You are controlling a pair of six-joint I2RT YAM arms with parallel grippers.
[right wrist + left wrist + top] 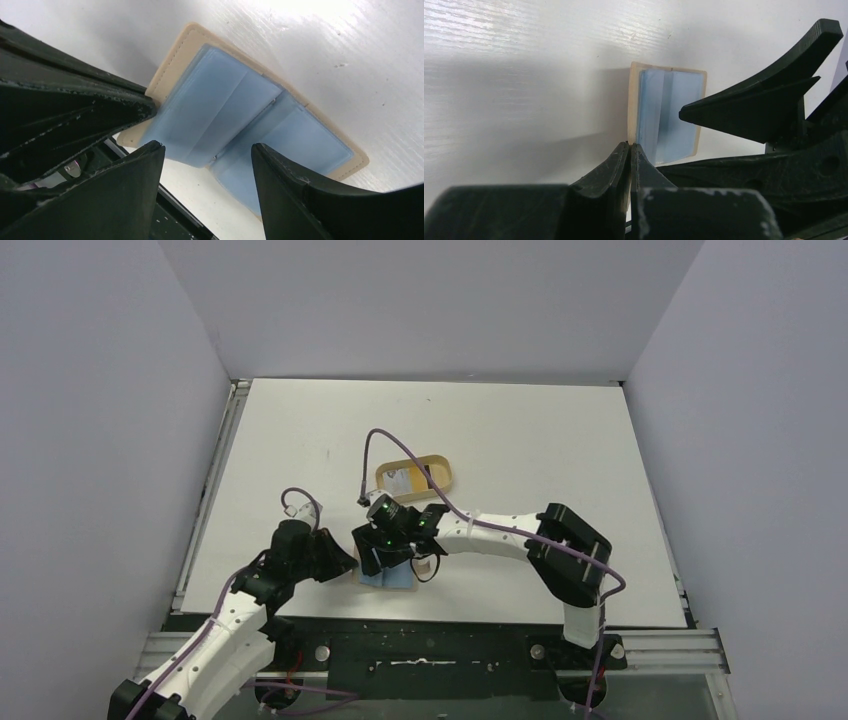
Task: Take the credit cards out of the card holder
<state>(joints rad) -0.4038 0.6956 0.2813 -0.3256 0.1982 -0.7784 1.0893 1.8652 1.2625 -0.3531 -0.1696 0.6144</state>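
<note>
The tan card holder (175, 60) lies spread open on the white table near the front edge. Pale blue plastic sleeves (220, 110) fill its inside on both sides of the fold. My left gripper (630, 146) is shut on the holder's tan left edge (633, 100), pinning that flap. My right gripper (207, 147) hangs open just above the blue sleeves, one finger on each side of the fold, with nothing between them. From above, both grippers (350, 562) (388, 558) crowd over the holder, and only a blue corner (397, 581) shows.
An oval tan tray (384, 477) with a whitish item inside stands just behind the right wrist. The table's front edge and black rail (440, 625) run close below the holder. A purple cable (368, 455) loops above the right wrist.
</note>
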